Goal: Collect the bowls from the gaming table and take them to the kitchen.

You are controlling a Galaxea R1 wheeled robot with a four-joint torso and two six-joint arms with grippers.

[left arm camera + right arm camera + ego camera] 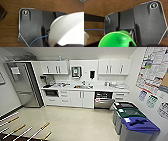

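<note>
The kitchen lies ahead in the head view, with white cabinets, a white countertop, a sink and a black wall dispenser. A whitish bowl looms large in the left wrist view, over brown wood, with my left gripper shut on its rim. In the right wrist view a small green cup sits at my right gripper, a dark finger reaching inside its rim. The gaming table is partly in view at the lower left of the head view.
A steel fridge stands at the left and an open dishwasher sits under the counter. Three bins line the right wall below posters. Rods with handles show at the lower left. Pale floor stretches ahead.
</note>
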